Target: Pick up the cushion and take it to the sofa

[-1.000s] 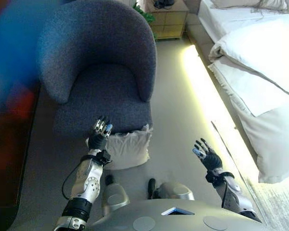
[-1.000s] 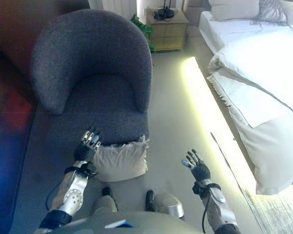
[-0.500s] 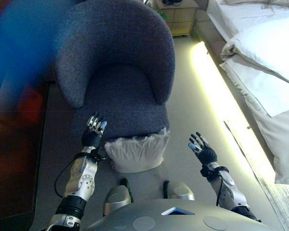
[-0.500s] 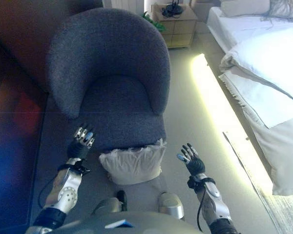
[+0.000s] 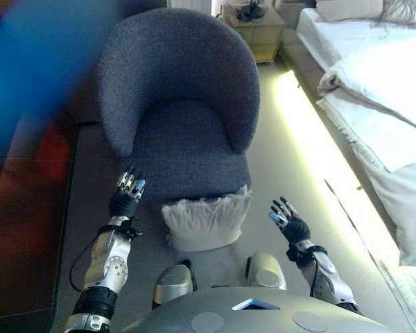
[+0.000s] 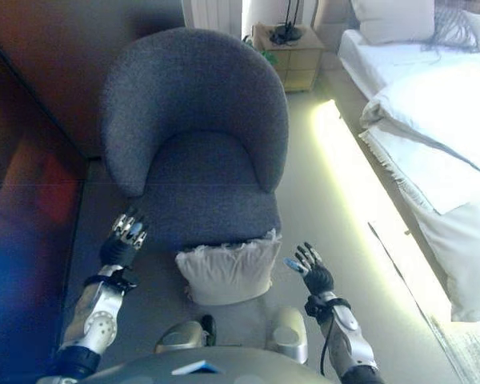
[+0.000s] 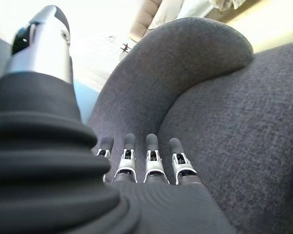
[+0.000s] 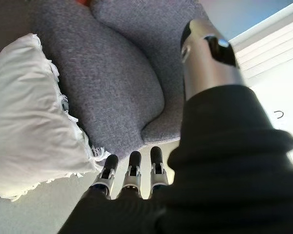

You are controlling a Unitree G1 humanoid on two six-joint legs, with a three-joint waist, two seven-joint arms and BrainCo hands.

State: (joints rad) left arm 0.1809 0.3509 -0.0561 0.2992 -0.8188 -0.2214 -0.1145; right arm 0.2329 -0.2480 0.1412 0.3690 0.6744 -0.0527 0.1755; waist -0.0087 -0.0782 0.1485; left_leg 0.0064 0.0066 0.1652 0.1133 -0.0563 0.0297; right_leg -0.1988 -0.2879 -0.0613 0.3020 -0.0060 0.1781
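Note:
A white fringed cushion (image 5: 206, 222) leans on the floor against the front of a dark grey tub armchair (image 5: 184, 114). It also shows in the right wrist view (image 8: 29, 112). My left hand (image 5: 125, 200) is open, fingers straight, held to the left of the cushion beside the chair's front corner, apart from it. My right hand (image 5: 288, 223) is open, held to the right of the cushion, apart from it. Neither hand touches or holds anything. The chair (image 7: 234, 126) fills the left wrist view past my straight fingers (image 7: 151, 156).
A bed with white bedding (image 5: 381, 90) lies along the right, with a lit strip (image 5: 312, 146) at its base. A wooden nightstand (image 5: 256, 28) stands behind the chair. A dark wall panel (image 5: 21, 208) runs along the left. Grey floor (image 5: 277, 166) lies between chair and bed.
The whole picture has shifted, so the camera has moved; chair and cushion sit further right in view. Both hands stay open, the left now further from the cushion, the right nearer to it.

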